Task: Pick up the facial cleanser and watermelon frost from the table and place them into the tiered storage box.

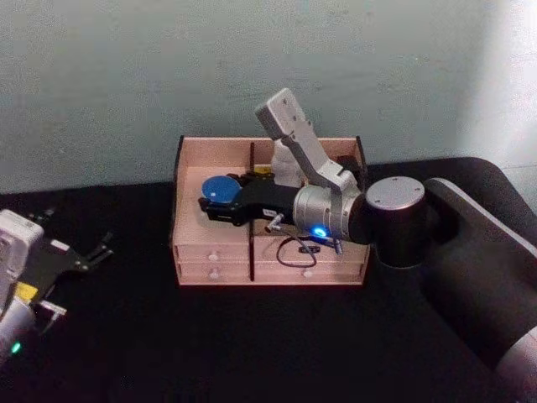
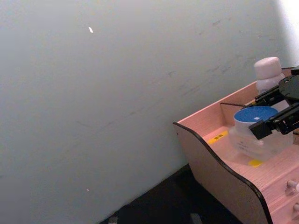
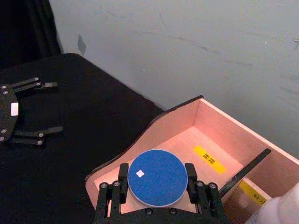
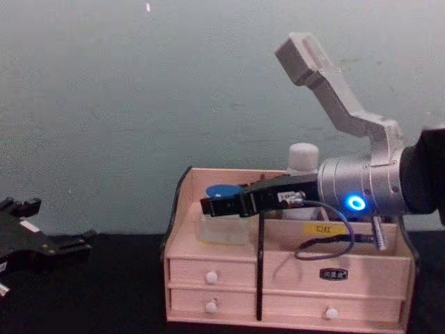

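Observation:
The watermelon frost (image 3: 154,184), a clear jar with a blue lid (image 1: 221,188), sits in the front left compartment of the tiered storage box (image 1: 310,269). My right gripper (image 3: 156,170) reaches over the box from the right, its black fingers (image 3: 190,173) pressed against both sides of the lid. The jar's base (image 2: 254,144) rests on the compartment floor. The facial cleanser (image 4: 303,156), a white bottle, stands upright in the back right compartment behind my right arm. My left gripper (image 1: 80,231) hovers open above the black table, well left of the box.
The pale wooden box (image 4: 292,271) stands against a grey-green wall (image 1: 126,75) on a black table (image 1: 252,344). A dark divider (image 3: 245,168) splits its compartments, and a thin black cable (image 4: 327,243) hangs from my right wrist over the drawers.

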Controlling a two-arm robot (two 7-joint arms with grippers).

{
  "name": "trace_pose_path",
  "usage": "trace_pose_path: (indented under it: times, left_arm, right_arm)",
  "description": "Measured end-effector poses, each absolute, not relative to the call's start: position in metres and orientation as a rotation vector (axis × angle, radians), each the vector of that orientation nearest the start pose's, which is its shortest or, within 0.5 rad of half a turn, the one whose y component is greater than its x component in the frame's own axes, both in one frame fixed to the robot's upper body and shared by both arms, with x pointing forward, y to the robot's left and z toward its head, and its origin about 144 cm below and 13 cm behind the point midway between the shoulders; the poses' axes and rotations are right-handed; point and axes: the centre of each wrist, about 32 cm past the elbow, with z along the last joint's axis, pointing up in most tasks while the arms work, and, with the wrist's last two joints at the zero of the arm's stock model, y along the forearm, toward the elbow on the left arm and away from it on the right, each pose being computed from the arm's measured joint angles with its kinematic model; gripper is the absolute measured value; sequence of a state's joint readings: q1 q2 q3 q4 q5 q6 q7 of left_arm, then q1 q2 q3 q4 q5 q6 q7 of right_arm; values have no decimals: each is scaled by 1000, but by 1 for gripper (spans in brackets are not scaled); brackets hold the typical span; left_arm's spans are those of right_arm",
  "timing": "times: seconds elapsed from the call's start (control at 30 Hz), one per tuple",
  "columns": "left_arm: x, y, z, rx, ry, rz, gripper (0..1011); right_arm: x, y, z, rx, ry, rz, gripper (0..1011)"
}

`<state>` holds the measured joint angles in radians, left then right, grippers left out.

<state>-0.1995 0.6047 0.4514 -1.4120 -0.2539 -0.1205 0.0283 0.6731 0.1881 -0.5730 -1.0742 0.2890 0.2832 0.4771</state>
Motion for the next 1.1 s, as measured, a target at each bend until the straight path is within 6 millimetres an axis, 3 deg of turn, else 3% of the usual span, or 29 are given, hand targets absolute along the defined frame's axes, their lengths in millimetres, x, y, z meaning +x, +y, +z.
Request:
trace_pose_path:
  times: [0.43,0.77,1.1]
  left_arm:
    - [489,310,1140,304,-285,1248,1001]
    - [489,310,1140,304,-285,1248,1001]
    - [489,310,1140,304,-285,1248,1001]
  right_arm:
    - [612,-160,1220,-321,65,-726,712]
    - [612,-160,1219,-320,64,-724,987]
    - [608,-161,1221,-303,46,-732,1003]
